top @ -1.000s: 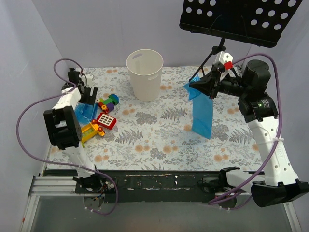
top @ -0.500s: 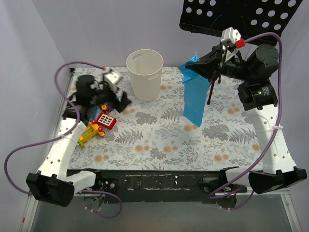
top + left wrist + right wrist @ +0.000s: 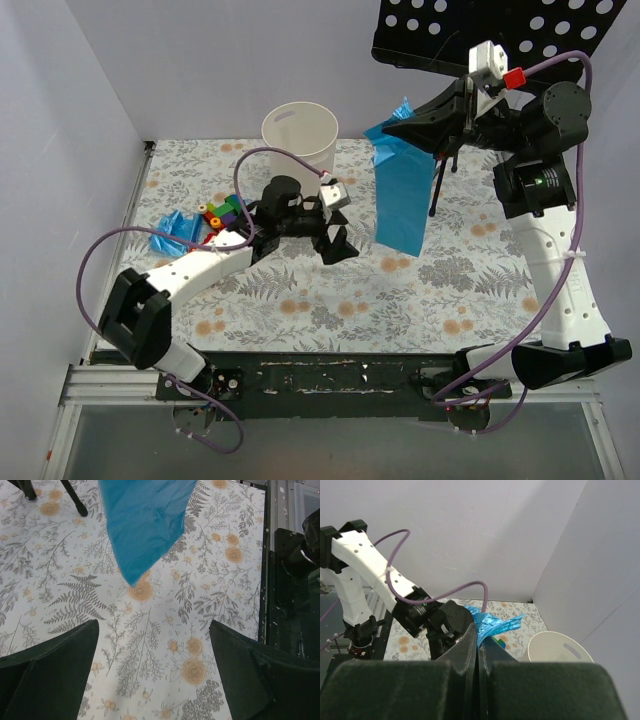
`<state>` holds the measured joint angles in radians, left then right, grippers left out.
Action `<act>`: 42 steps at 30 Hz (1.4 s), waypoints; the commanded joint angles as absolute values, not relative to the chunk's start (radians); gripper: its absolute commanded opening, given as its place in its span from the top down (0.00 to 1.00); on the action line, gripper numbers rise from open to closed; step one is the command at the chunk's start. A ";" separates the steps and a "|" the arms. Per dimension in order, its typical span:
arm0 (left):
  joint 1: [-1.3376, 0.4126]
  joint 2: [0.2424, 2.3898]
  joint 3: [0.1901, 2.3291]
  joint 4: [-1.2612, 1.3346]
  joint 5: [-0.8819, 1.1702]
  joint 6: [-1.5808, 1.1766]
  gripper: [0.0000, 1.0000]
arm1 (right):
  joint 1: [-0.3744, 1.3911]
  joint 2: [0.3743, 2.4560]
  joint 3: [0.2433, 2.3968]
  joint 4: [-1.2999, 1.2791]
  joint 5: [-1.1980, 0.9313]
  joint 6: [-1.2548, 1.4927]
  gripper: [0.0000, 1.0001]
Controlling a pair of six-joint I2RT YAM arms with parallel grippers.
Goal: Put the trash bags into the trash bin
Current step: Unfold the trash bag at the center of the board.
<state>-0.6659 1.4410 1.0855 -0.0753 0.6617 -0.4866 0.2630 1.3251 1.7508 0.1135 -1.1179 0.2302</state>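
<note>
My right gripper (image 3: 388, 131) is shut on the top edge of a bright-blue trash bag (image 3: 400, 195), which hangs free above the table, to the right of the cream-white trash bin (image 3: 300, 152). In the right wrist view the gripper (image 3: 478, 631) pinches crumpled blue film (image 3: 496, 624), with the bin (image 3: 560, 652) at lower right. My left gripper (image 3: 338, 244) is open and empty, low over the table just left of the hanging bag. In the left wrist view the gripper (image 3: 152, 647) faces the bag's lower corner (image 3: 145, 525). A second blue bag (image 3: 175, 228) lies at the table's left.
Multicoloured toy blocks (image 3: 222, 212) lie behind my left arm. A black perforated music stand (image 3: 490, 40) stands at the back right, behind the hanging bag; its legs (image 3: 75, 500) show in the left wrist view. The table's front rail (image 3: 290, 580) is near.
My left arm has swung from the toys at the left to the table's middle, close to the hanging bag. My right gripper has lifted the bag higher and a little left.
</note>
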 commanded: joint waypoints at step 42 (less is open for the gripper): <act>-0.529 1.674 1.146 -0.228 1.350 -1.125 1.00 | 0.213 0.965 1.281 -0.495 -0.678 -0.521 0.20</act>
